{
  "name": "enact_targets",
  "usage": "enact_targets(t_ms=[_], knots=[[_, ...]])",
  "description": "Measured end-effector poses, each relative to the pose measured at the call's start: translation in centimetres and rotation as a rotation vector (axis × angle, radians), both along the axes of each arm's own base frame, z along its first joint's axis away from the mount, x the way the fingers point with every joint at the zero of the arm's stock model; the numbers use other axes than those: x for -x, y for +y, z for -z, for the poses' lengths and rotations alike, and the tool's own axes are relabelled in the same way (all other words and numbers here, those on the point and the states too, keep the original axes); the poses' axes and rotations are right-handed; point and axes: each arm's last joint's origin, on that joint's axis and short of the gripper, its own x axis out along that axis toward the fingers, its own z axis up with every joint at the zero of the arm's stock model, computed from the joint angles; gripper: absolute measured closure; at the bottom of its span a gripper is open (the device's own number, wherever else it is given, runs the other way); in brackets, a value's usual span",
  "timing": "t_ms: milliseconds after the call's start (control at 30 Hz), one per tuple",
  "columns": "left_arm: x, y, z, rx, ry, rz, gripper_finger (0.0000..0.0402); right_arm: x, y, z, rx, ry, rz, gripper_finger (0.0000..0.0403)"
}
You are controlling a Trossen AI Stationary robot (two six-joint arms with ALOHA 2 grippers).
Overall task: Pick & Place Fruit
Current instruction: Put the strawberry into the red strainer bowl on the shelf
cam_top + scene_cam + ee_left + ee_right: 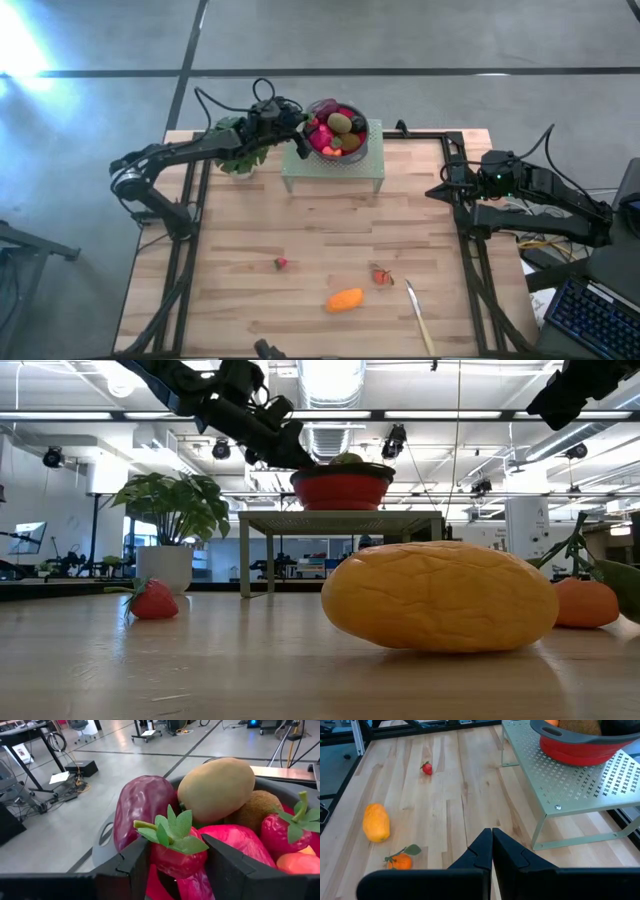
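left gripper clamped on a strawberry over the bowl.

we see our fingers pinching the leafy red strawberry just above the red bowl on the perforated stand, beside a maroon oval and a tan kiwi-like fruit. our right gripper waits pressed closed at the table's right edge. an orange oval, a small strawberry and a leafy orange fruit lie on the table.

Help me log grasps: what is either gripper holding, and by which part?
The left gripper clamps a red leafy-topped strawberry by its body sides, over the bowl. The right gripper holds nothing.
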Motion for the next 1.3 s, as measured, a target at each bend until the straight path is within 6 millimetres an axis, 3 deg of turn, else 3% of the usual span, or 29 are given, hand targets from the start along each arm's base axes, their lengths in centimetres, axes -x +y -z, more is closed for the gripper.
enact_targets(t_ms=[533,767,1067,1300], knots=[[0.1,0.0,-0.1,0.000,-0.003,-0.004,0.0180,0.0,0.0,0.0,0.000,0.000,0.000,0.0394],[1.1,-1.2,-2.1,0.000,-0.072,0.005,0.0181,0.0,0.0,0.0,0.000,0.000,0.000,0.0394],[2.7,-4.8,-5.3,-0.038,-0.127,0.127,0.0181,0.0,0.0,0.0,0.000,0.000,0.000,0.0394],[2.7,-10.2,-5.1,0.017,-0.001,0.321,0.0181,0.0,0.0,0.0,0.000,0.000,0.000,0.0394]])
